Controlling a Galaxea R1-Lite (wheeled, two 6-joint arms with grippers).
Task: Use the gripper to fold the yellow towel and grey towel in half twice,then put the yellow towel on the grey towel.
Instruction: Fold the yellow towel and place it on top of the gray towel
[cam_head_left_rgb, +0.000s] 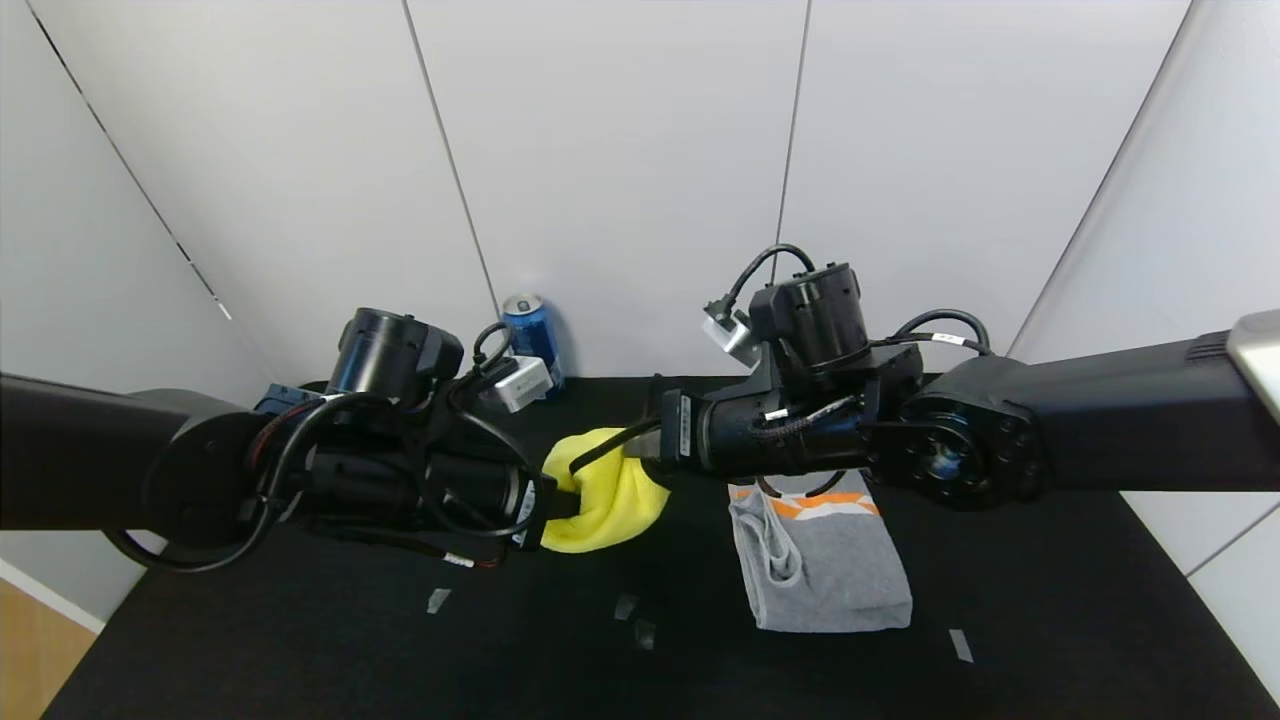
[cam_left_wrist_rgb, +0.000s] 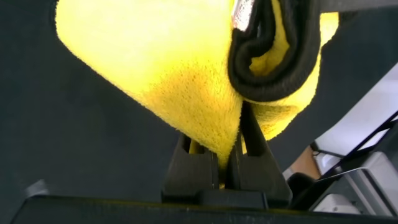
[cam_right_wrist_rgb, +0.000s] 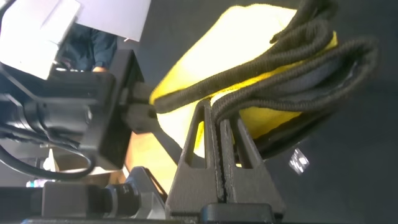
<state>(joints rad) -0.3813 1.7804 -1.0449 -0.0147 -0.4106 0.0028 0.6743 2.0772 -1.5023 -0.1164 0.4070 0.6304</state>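
Note:
The yellow towel (cam_head_left_rgb: 608, 497), with black edge trim, hangs bunched above the black table between both grippers. My left gripper (cam_head_left_rgb: 562, 503) is shut on its left side; in the left wrist view the yellow cloth (cam_left_wrist_rgb: 168, 74) is pinched between the fingers (cam_left_wrist_rgb: 186, 168). My right gripper (cam_head_left_rgb: 640, 447) is shut on the towel's upper right edge; its wrist view shows the black trim (cam_right_wrist_rgb: 261, 74) clamped at the fingertips (cam_right_wrist_rgb: 239, 134). The grey towel (cam_head_left_rgb: 825, 570), folded, with orange marks at its far end, lies on the table to the right, under the right arm.
A blue can (cam_head_left_rgb: 530, 335) stands at the back of the black table (cam_head_left_rgb: 300, 640) by the white wall. Small grey tape marks (cam_head_left_rgb: 437, 600) lie near the front. The table's left front corner drops off near the wooden floor (cam_head_left_rgb: 30, 650).

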